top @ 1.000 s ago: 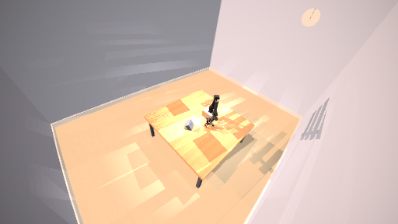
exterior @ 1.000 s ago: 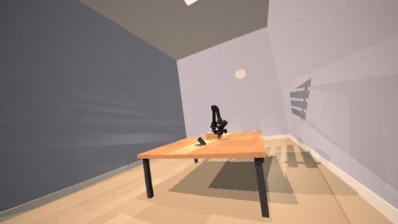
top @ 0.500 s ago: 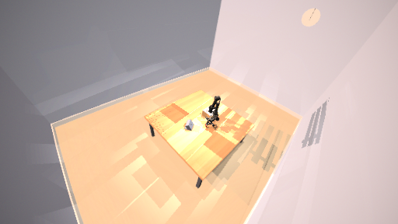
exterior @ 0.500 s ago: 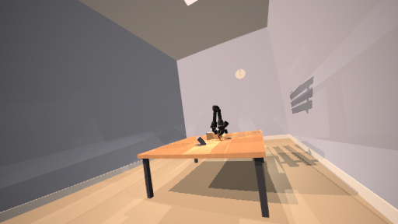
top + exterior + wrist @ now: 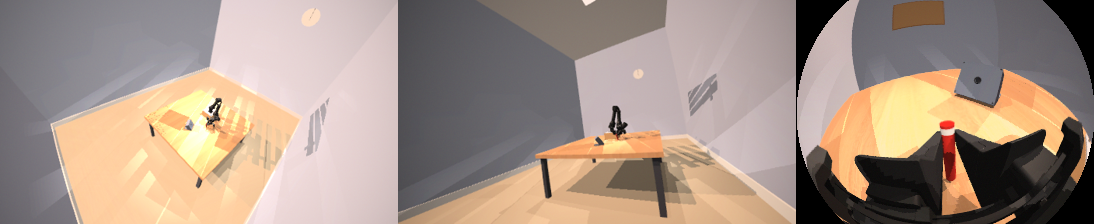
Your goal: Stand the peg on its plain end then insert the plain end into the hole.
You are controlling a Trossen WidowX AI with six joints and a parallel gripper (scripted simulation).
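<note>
1 red peg [image 5: 950, 157] [image 5: 617, 137] was clamped between the 2 fingers of the hand [image 5: 946, 133] [image 5: 618, 134], its white-banded end toward the top of the wrist view and its plain end toward the bottom. Beyond it, up and right in that view, lay the sloped panel [image 5: 979, 85] [image 5: 189, 124] [image 5: 598, 141] with its 1 hole [image 5: 977, 80], well apart from the peg. The coming move turned, I judged, on the peg's long axis: it probably had to come upright, plain end down, before release. Whether that end touched the worktop [image 5: 186, 145] [image 5: 600, 151] I could not tell. Only the wrist view showed band and hole clearly; the exterior view showed the hand low, near the worktop, and the panel's tilt.
</note>
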